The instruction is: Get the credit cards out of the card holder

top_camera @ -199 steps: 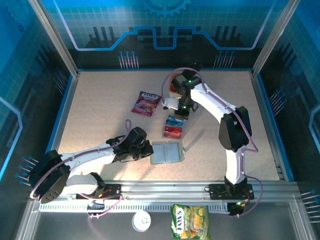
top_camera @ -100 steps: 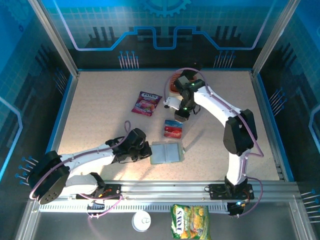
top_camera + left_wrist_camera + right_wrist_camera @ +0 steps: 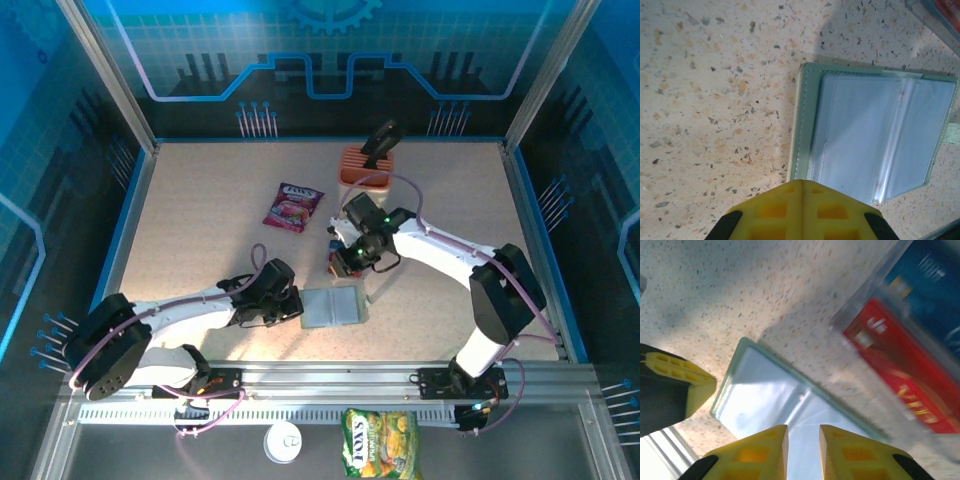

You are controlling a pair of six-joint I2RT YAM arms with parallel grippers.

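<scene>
Speckled beige tabletop (image 3: 200,200) fills the floor of a blue-lit enclosure, with both arms reaching in from the near rail (image 3: 330,380).

The holder (image 3: 335,307) lies open and flat near the front middle of the tabletop, its pale blue-grey two-panel inside facing up within a grey-green stitched border. In the left wrist view its clear pockets look bare.

The left hand (image 3: 294,307) sits low at the holder's left edge. Its yellow fingers are pressed together with no gap between them, and their tips cover a corner of the border. Whether they press on it cannot be told.

The cards (image 3: 905,375) lie on the tabletop just beyond the holder's far edge, apart from it. A red one lies beside a blue one under a clear, blurred cover.

The right hand (image 3: 350,268) hangs over the gap between the cards and the holder, pointing down. Its fingers stand slightly apart with nothing between them, and the holder's blue-grey panel shows through the gap in the right wrist view.

Farther back, a purple-red snack packet (image 3: 292,207) lies left of centre. A peach slotted block (image 3: 366,165) stands near the back wall with a dark object in it. A yellow-green packet (image 3: 378,445) lies in front of the rail.
</scene>
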